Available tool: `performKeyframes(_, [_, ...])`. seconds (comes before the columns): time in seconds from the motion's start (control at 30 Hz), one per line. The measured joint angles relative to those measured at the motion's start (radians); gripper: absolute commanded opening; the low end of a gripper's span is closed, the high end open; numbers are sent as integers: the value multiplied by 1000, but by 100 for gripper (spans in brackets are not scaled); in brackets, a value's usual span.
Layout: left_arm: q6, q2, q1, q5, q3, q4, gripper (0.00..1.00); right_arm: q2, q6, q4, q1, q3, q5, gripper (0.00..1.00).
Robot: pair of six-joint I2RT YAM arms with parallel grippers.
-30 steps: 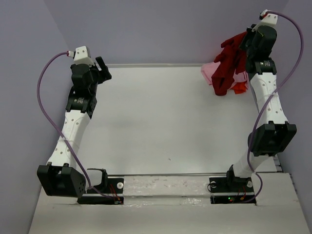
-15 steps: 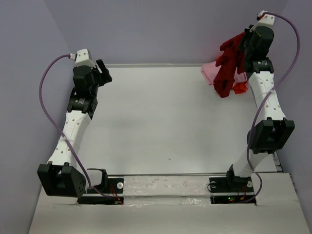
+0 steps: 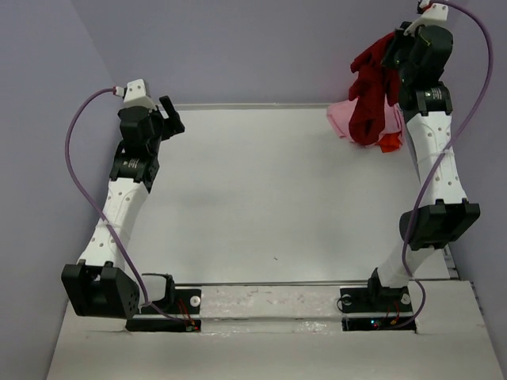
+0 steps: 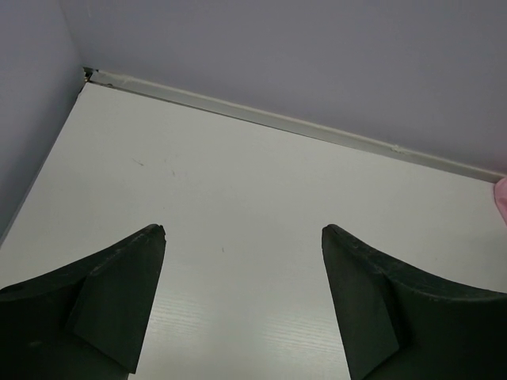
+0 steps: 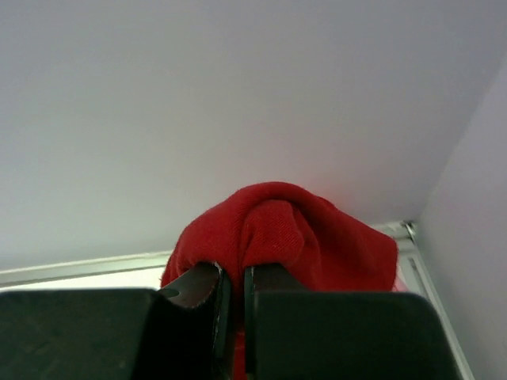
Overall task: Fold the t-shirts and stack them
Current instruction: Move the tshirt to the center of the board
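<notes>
Right fingers [image 5: 207, 305]: pressed together on a bunched fold of the dark red t-shirt [image 3: 371, 95], pinching it high above the far right corner of the surface [image 3: 269, 198].
Left fingers [image 4: 119, 285]: spread wide with nothing between them, hovering over the far left part of the surface and pointing toward its far edge.
Dark red t-shirt: hangs crumpled from the pinch. Its lower end comes down near the other two shirts, but whether it touches them cannot be told.
Light pink t-shirt [image 3: 342, 120]: lies rumpled at the far right corner, partly behind the red one.
Bright orange t-shirt [image 3: 390, 143]: only a small patch shows, by the right edge just beside the pink one.
Step in hand: most likely drawing the first shirt out of the pile. None is laid flat or folded, so the task looks near its start.
Next move calls for: carrying the red shirt to the bare middle of the surface and laying it out. One pinch will hardly open bunched cloth, so the left fingers probably need a second hold on a hem or shoulder.
Risk: the hanging end may drag the pink shirt along.
</notes>
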Motion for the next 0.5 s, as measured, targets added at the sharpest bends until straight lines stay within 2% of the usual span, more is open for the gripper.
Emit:
performKeyframes(0.13, [0,13,0,-5,5,-2,97,-14,-48,-30,134,109,-19,0])
performKeyframes(0.27, [-13,21,1,-48,34,-32,99,-69,-49,-55,307,113,-82,0])
performKeyframes(0.37, [-30,20,11,-81,70,-61,99,-159,-15,-59,407,2,-120,0])
performKeyframes(0.5, [-50,16,36,-106,105,-91,99,-266,35,-58,461,-182,-161,0])
